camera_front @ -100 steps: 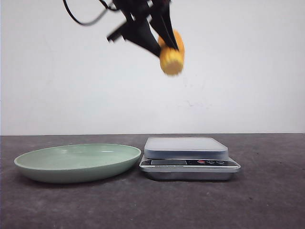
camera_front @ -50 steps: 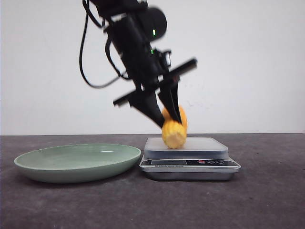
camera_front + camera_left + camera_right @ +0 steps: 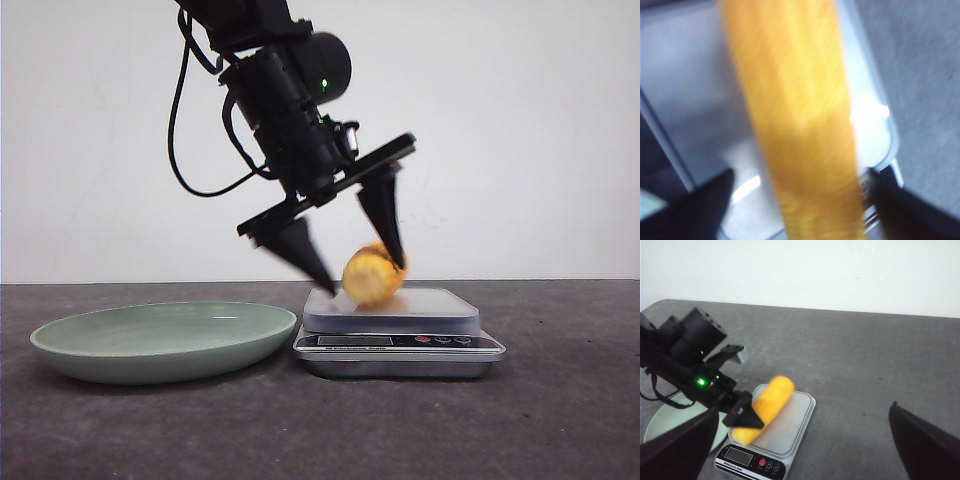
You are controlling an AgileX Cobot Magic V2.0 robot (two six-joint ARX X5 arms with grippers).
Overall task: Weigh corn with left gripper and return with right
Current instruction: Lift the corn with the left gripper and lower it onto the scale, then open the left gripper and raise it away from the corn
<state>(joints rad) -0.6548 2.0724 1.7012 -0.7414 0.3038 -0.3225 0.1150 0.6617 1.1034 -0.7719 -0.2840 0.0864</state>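
A: We log the black two-fingered left gripper (image 3: pixel 352 262) with its tapered fingers spread wide; the stubby yellow-orange ribbed corn cob (image 3: pixel 372 274) lies loose between them on the scale, blurred. Whether the far finger touches it, we cannot tell.

B: Agreed. The flat silver kitchen scale (image 3: pixel 398 340) with a smooth pale platform sits mid-bench, beside the shallow glossy pale-green plate (image 3: pixel 160 340) toward the left edge. Right gripper (image 3: pixel 800 450): dark fingers stand far apart, empty.
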